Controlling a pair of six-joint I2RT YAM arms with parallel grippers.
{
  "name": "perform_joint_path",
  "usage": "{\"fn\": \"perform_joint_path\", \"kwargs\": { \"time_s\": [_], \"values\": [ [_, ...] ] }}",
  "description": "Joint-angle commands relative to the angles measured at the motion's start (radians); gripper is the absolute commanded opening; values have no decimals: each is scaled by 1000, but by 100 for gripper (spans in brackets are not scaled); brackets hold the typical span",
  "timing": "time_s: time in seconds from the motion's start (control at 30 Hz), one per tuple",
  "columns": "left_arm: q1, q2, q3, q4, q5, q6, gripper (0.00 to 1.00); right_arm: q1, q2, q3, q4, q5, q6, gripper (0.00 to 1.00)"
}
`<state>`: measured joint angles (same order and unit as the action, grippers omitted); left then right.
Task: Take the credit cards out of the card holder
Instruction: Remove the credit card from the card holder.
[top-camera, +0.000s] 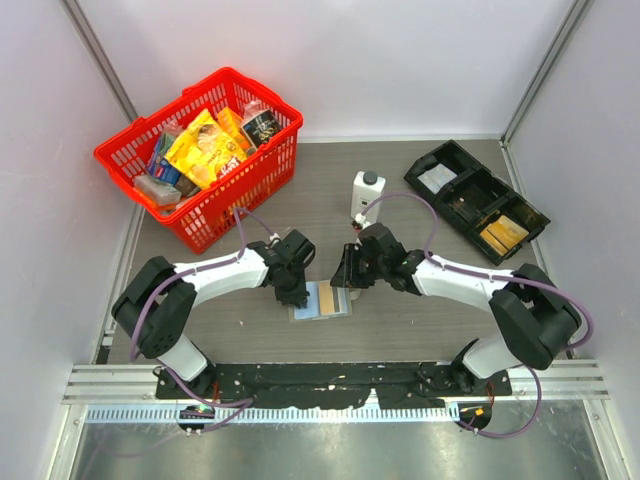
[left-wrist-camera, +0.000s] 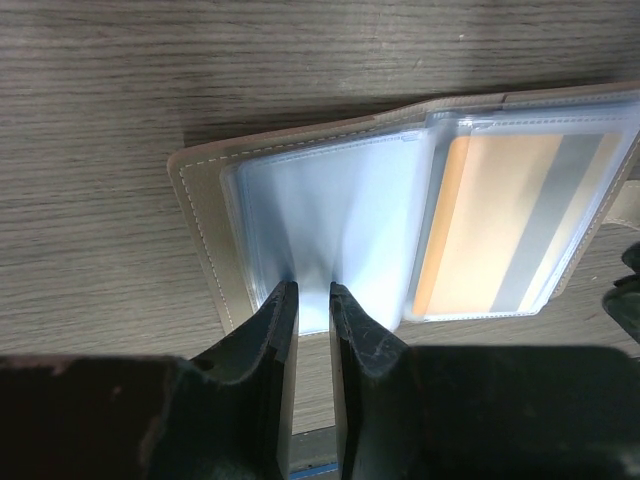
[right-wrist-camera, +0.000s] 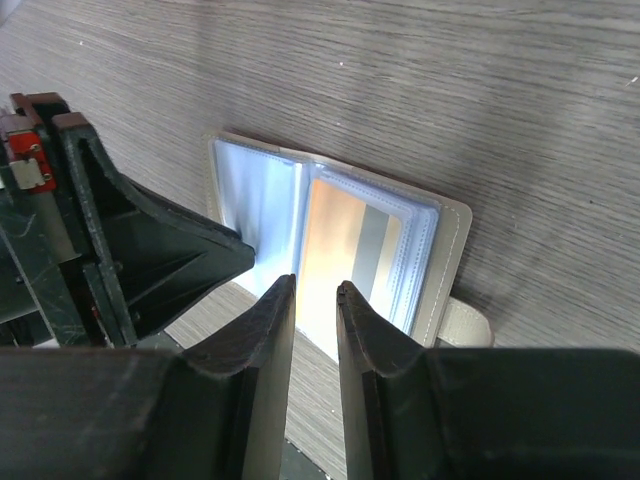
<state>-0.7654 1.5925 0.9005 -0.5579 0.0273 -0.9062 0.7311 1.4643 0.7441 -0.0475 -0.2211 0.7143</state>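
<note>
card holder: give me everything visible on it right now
The card holder lies open flat on the table. Taupe leather-like cover, pale stitching, clear plastic sleeves inside. Left sleeve looks empty; right one holds an orange card with a grey stripe. The left gripper and right gripper tips sit at its edges; contact unclear.

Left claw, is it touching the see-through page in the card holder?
Touching. In the left wrist view the left claw rests with its tips apart on a clear page of the card holder, and the page lies flat.
</note>
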Motion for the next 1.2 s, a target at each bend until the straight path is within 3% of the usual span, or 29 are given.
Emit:
{"fn": "perform_joint_path", "kwargs": {
  "time_s": [0.0,0.63,1.17],
  "values": [
    [3,-19,-15,27,-13,20,22,2,31,14,41,-14,25,29],
    [3,-23,-18,26,-13,13,22,40,47,32,-68,123,13,30],
    [3,-26,-22,32,-7,13,23,67,61,51,-34,83,13,30]
  ]
}}
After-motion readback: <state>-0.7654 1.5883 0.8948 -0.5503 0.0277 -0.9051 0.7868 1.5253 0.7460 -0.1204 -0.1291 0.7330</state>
